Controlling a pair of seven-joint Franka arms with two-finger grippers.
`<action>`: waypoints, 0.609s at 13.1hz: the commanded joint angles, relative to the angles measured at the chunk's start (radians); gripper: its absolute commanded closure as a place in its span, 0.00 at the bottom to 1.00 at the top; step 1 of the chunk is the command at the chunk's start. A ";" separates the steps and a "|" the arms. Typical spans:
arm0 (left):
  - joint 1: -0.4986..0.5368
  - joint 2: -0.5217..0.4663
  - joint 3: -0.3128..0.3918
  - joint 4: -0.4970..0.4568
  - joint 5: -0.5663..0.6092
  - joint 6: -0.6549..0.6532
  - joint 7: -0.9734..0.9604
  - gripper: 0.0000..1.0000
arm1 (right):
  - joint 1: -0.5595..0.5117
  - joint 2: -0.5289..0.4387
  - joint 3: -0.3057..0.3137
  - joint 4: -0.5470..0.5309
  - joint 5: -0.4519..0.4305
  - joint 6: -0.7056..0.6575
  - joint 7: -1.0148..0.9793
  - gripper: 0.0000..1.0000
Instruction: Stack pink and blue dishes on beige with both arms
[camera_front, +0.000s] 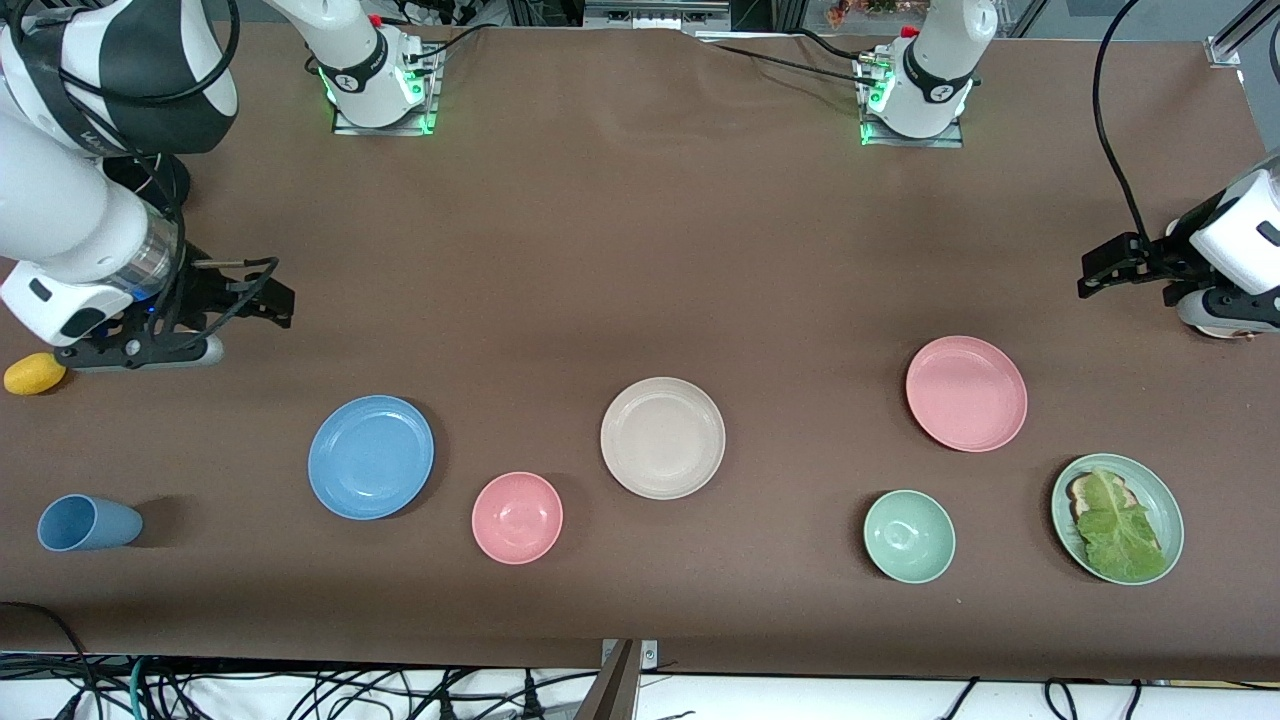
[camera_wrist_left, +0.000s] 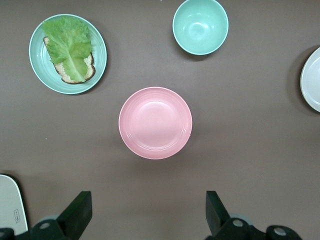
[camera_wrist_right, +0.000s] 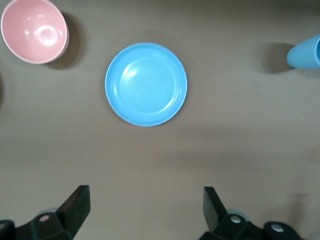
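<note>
- The beige plate (camera_front: 662, 437) lies bare at mid-table; nothing is stacked on it yet.
- The blue plate (camera_front: 370, 456) sits toward the right arm's end of the table, well apart from the beige one, with the pink bowl (camera_front: 517, 517) between them and nearer the front camera.
- The pink plate (camera_front: 966, 392) lies toward the left arm's end, slightly farther from the front camera than the beige plate.
- My right gripper (camera_front: 262, 296) hangs above the cloth at its own end, fingers spread apart and empty; its wrist view centres the blue plate.
- My left gripper (camera_front: 1100, 272) is likewise raised at its end, fingers apart, holding nothing, pink plate centred below its camera.
- Judgement: both plates are low-rimmed and flat, so I would pinch each at the rim edge and lift level, delivering one at a time to avoid the arms meeting over the beige plate.
- Containers: pink bowl and green bowl (camera_front: 909, 536) empty; green plate (camera_front: 1165, 500) carries bread under a lettuce leaf (camera_front: 1118, 523); blue cup (camera_front: 88, 523) lies tipped on its side.
</note>
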 joint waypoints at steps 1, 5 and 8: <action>-0.002 -0.007 -0.001 -0.006 0.017 0.003 0.011 0.00 | 0.009 0.002 0.000 0.025 -0.022 0.064 0.011 0.00; -0.004 -0.002 -0.001 -0.006 0.017 0.003 0.013 0.00 | -0.011 0.004 -0.003 0.025 -0.006 0.068 -0.004 0.00; -0.004 -0.002 -0.001 -0.006 0.017 0.003 0.011 0.00 | -0.001 0.004 -0.002 0.026 0.001 0.060 -0.006 0.00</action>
